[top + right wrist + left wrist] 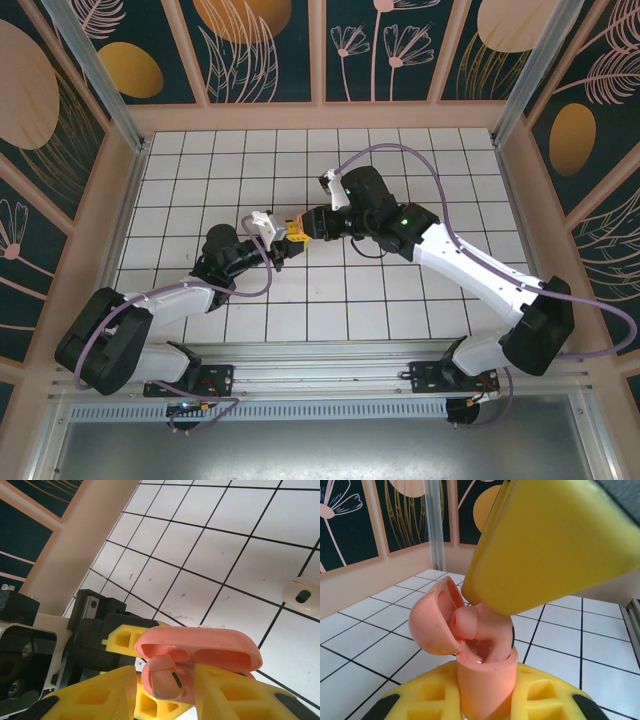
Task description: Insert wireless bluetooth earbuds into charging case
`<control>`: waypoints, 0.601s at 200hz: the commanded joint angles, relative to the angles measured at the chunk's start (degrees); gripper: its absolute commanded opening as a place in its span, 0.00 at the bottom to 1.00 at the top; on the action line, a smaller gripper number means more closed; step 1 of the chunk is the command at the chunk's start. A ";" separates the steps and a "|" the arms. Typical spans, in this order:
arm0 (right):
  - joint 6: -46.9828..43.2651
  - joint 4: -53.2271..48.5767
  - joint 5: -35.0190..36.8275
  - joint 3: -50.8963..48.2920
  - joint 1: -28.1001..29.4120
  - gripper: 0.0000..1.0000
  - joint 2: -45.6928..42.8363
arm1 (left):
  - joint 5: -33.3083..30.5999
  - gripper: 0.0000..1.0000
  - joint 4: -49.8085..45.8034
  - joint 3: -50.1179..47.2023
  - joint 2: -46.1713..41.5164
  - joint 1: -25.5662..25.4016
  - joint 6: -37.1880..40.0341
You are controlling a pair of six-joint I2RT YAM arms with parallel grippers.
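Note:
A pink charging case (485, 687) stands upright between the yellow fingers of my left gripper (482, 700), which is shut on it. Its lid (436, 625) hangs open to the left. A pink earbud (472, 622) sits tilted in the case mouth, stem down and head still sticking out. One yellow finger (555, 545) of the right gripper lies over it. In the right wrist view the right gripper (165, 680) straddles that earbud (167, 682) with small gaps on both sides, below the open case lid (200, 650). From above, both grippers meet mid-table (298, 232).
A pale beige earbud (302, 596) lies on the white tiles to the right of the case. The tiled floor (430, 180) is walled by peach panels (330, 115) at the back and sides. Purple cables (400, 152) loop over the arms.

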 commanded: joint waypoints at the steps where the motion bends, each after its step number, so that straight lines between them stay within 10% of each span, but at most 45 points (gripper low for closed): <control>1: -1.02 -3.55 2.86 2.50 1.11 0.35 1.79 | 0.84 0.00 1.92 0.31 -1.44 -0.06 1.25; 120: 10.32 -9.78 5.85 7.31 2.80 0.19 4.86 | -0.32 0.00 -1.46 0.61 -2.65 -0.05 3.68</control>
